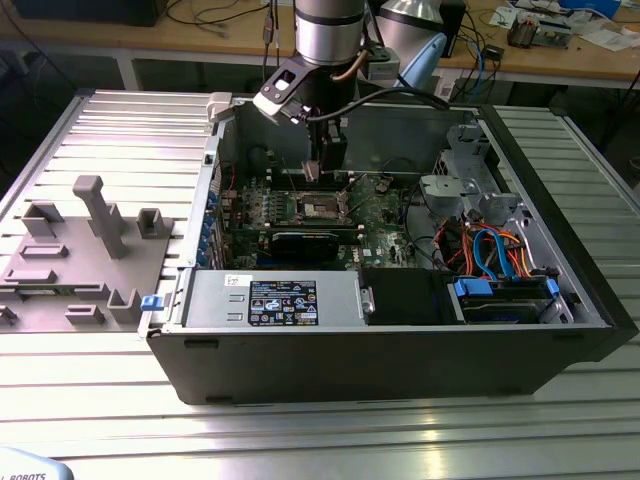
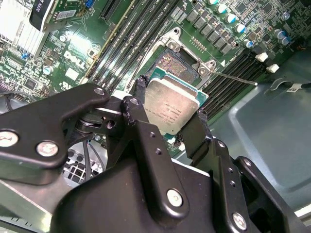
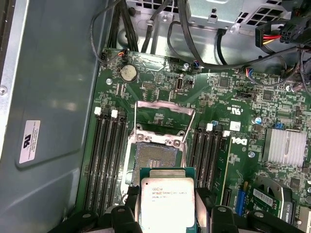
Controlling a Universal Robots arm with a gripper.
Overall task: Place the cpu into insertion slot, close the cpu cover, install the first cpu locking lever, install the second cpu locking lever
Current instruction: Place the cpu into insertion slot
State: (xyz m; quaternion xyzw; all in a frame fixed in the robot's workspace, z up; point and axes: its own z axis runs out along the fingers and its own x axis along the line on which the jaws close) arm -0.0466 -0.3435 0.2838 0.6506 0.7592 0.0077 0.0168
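Note:
My gripper (image 2: 171, 101) is shut on the cpu (image 2: 170, 106), a flat square chip with a dull silver top, one black finger on each of two opposite edges. In the first wrist view the cpu (image 3: 167, 196) hangs above the green motherboard, just short of the insertion slot (image 3: 155, 158), a square socket with a dark centre that lies uncovered. The cpu cover (image 3: 164, 103) stands flipped open on the socket's far side. A thin lever rod (image 2: 238, 78) sticks out beside the insertion slot (image 2: 176, 62). In the exterior view the gripper (image 1: 311, 174) hovers over the insertion slot (image 1: 322, 207) inside the case.
The open computer case (image 1: 400, 350) has tall walls all round. Long memory slots (image 3: 104, 160) flank the socket. A black card (image 1: 300, 243), a power supply (image 1: 280, 300) and a drive bay with cables (image 1: 500, 250) crowd the case. A grey fixture (image 1: 90, 250) stands at the exterior view's left.

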